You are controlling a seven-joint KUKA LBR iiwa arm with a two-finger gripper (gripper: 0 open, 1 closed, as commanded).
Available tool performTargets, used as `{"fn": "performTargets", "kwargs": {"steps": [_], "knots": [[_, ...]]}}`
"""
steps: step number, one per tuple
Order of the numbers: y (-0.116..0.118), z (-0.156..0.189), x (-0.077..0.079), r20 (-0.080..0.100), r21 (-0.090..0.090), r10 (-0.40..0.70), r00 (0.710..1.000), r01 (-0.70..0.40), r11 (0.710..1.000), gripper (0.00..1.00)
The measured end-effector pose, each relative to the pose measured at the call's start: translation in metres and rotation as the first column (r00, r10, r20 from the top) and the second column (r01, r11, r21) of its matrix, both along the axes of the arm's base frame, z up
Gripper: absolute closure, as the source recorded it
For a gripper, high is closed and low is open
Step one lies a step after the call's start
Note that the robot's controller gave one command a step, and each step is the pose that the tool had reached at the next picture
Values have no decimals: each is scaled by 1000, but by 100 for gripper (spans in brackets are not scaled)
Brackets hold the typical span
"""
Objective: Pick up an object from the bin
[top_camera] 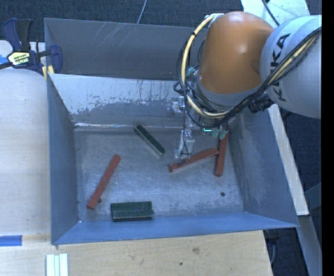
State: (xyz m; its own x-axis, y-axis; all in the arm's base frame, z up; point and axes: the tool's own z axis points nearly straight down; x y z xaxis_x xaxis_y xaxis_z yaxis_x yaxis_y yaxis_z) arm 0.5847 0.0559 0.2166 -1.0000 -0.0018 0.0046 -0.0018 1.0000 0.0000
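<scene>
Reddish-brown stick [194, 160] lies right of the bin's [60, 154] middle; our gripper [183, 150] hangs over its left end, and we cannot tell how open it is.

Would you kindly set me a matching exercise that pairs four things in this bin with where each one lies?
Things:
1. green block
2. dark slim stick
3. single red stick
4. pair of red sticks

Places in the bin:
A. left part of the floor, lying slantwise
B. right part, beside the gripper
C. flat along the front wall
D. near the back wall, about the middle

Pairs: 1-C, 2-D, 3-A, 4-B.
</scene>
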Motion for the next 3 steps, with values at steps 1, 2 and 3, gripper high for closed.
{"fn": "performTargets", "kwargs": {"steps": [1,2,3], "knots": [[0,5,2,8,1,-1,1000,1,1000,0],[-42,-68,10,13,0,9,1000,-9,1000,0],[-83,-72,10,5,0,248,969,-248,969,0]]}}
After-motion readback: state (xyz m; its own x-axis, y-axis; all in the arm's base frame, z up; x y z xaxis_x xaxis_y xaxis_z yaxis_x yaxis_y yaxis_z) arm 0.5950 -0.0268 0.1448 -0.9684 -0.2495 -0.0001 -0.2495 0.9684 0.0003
